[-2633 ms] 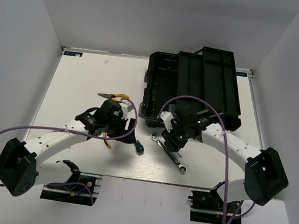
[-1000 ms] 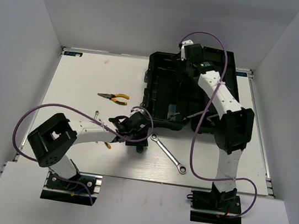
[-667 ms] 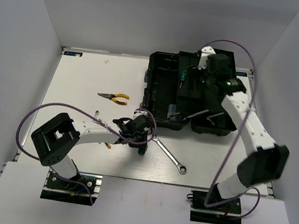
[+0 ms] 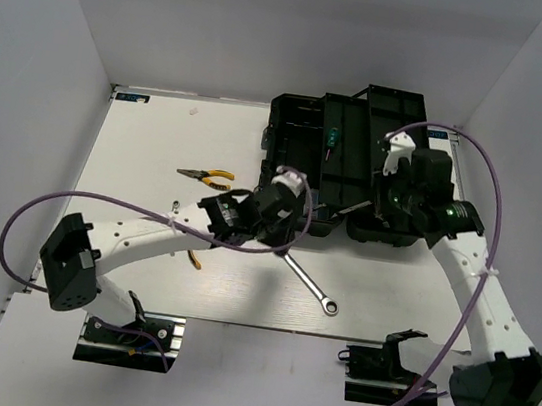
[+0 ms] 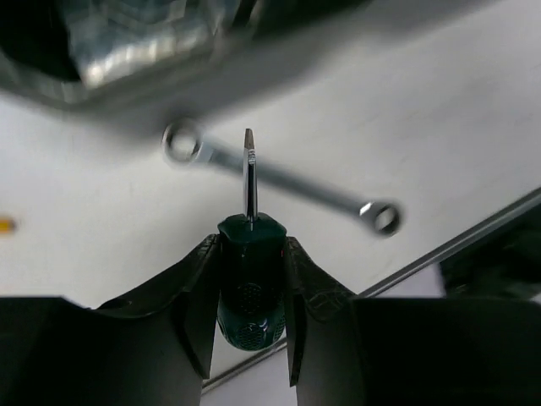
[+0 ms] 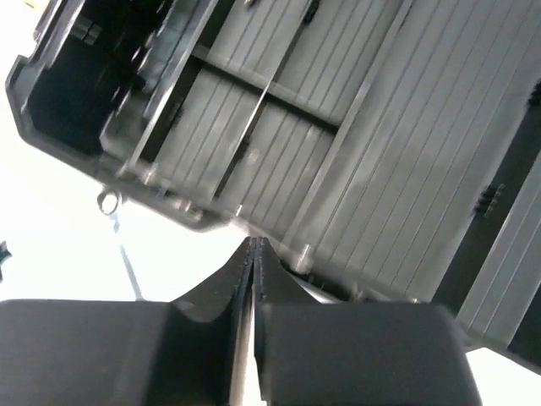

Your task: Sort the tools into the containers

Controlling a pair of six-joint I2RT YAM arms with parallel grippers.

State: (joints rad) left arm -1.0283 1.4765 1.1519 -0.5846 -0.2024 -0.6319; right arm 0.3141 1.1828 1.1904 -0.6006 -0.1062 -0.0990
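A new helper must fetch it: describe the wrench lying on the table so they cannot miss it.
Find the open black toolbox at the far right of the white table. Just in front of its near wall a long wrench lies diagonally on the tabletop. It is bare silver metal throughout, unlike the yellow-handled pliers further left.

A white table (image 4: 149, 135) is enclosed by 3 plain pale grey walls (image 4: 275, 32): behind it, left and right.
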